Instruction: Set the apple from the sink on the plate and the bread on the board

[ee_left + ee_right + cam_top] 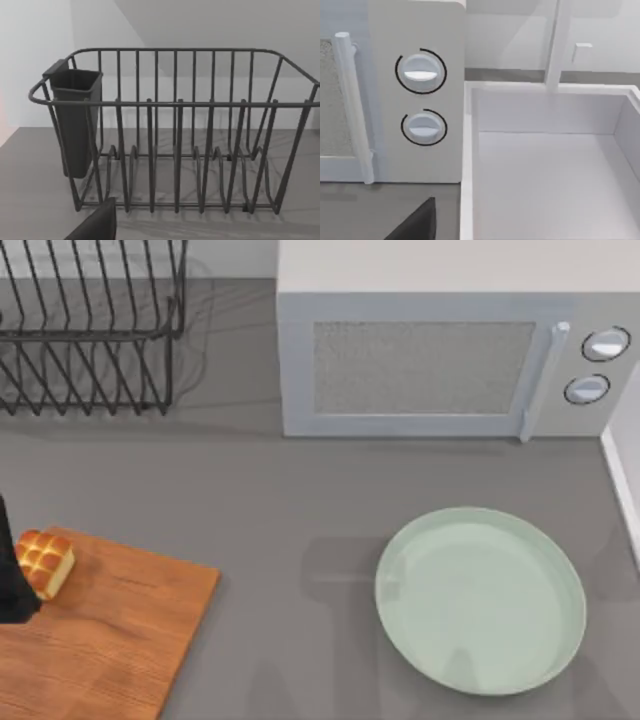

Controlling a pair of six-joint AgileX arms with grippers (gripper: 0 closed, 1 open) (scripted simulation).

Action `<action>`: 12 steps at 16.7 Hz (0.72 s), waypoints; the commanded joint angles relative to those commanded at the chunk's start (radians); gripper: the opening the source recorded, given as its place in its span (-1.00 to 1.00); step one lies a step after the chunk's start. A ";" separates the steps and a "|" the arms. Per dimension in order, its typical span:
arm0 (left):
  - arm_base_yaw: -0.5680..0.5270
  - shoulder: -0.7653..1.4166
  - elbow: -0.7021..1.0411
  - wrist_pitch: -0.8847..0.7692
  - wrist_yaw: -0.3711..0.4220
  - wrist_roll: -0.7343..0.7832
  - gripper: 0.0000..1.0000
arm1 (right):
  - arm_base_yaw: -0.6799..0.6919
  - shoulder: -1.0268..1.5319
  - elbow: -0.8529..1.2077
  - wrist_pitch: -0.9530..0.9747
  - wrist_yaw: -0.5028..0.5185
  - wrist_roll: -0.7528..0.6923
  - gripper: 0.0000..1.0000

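- Bread (44, 562) sits on the board's (110, 640) far corner, about 8 o'clock on the table. It touches the left gripper (8, 585), whose claw state I cannot tell.
- Risk: the loaf is right at the board edge, so a pull-away nudge could tip it off.
- Right gripper (417, 225) is by the sink (468, 150), 3 o'clock. Its claw state I cannot tell either.
- Risk: the apple's place is unclear, so a blind reach could hit the sink wall.
- Count: one bread, one board, one plate (480, 600) at 5 o'clock, one microwave (420, 360), two knobs, one dish rack (90, 330).

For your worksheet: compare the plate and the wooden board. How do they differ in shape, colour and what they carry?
The plate is round; the board is straight-edged. The plate is pale green and glossy; the board is orange-brown with grain. The plate carries nothing; the board has the bread at its edge. Both lie flat on the grey counter.
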 joint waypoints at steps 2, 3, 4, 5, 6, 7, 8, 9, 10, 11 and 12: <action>0.000 0.000 0.000 0.000 0.000 0.000 1.00 | -0.026 0.166 0.126 -0.087 0.000 -0.024 1.00; 0.000 0.000 0.000 0.000 0.000 0.000 1.00 | -0.039 0.259 0.195 -0.134 0.000 -0.037 1.00; 0.000 0.000 0.000 0.000 0.000 0.000 1.00 | -0.054 0.357 0.266 -0.183 0.000 -0.051 1.00; 0.000 0.000 0.000 0.000 0.000 0.000 1.00 | -0.069 0.458 0.340 -0.233 0.000 -0.065 1.00; 0.000 0.000 0.000 0.000 0.000 0.000 1.00 | -0.084 0.563 0.415 -0.285 0.000 -0.079 1.00; 0.000 0.000 0.000 0.000 0.000 0.000 1.00 | -0.099 0.669 0.490 -0.337 0.001 -0.094 1.00; 0.000 0.000 0.000 0.000 0.000 0.000 1.00 | -0.115 0.775 0.566 -0.388 0.001 -0.108 1.00; 0.000 0.000 0.000 0.000 0.000 0.000 1.00 | -0.130 0.882 0.640 -0.440 0.001 -0.122 1.00; 0.000 0.000 0.000 0.000 0.000 0.000 1.00 | -0.144 0.986 0.713 -0.490 0.001 -0.136 1.00; 0.000 0.000 0.000 0.000 0.000 0.000 1.00 | -0.159 1.088 0.784 -0.538 0.001 -0.150 1.00; 0.000 0.000 0.000 0.000 0.000 0.000 1.00 | -0.172 1.186 0.852 -0.585 0.001 -0.163 1.00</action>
